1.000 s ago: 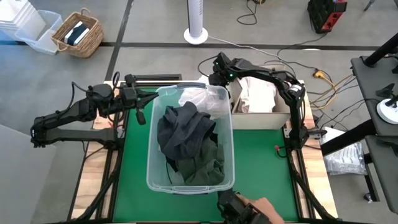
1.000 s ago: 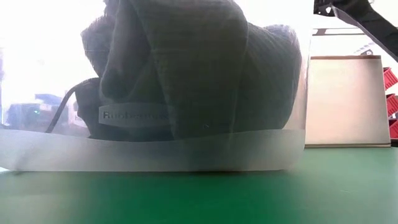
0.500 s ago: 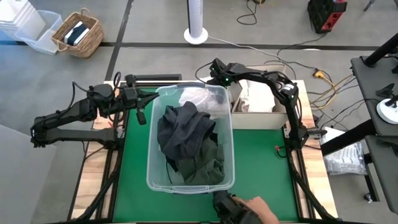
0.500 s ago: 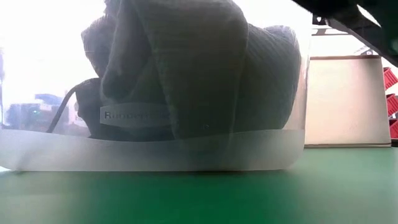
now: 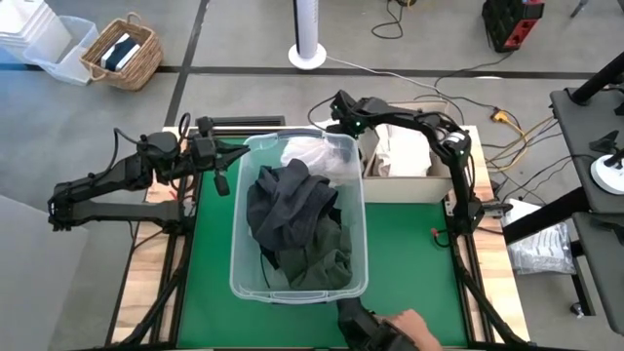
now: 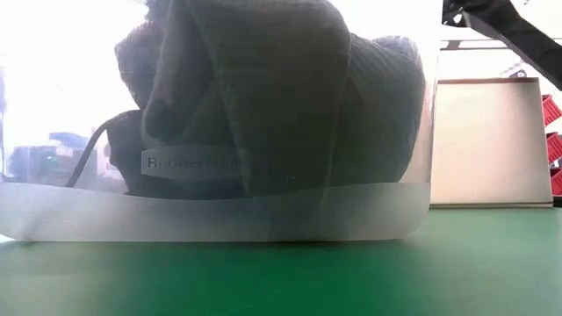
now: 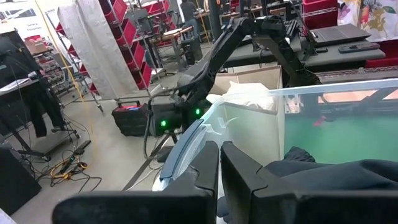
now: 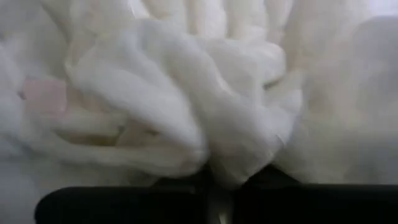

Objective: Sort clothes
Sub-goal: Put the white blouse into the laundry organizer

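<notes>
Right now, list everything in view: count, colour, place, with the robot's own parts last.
clear plastic tub: one, on the green mat, table centre
dark clothes: a heap, dark grey and dark green, in the tub
white garment: one, at the tub's far end
cardboard box: one, beige, right of the tub, white fabric inside
wicker basket: one, on the floor, far left
left gripper: jaws shut, beside the tub's left rim
right gripper: jaws shut on the white garment
</notes>
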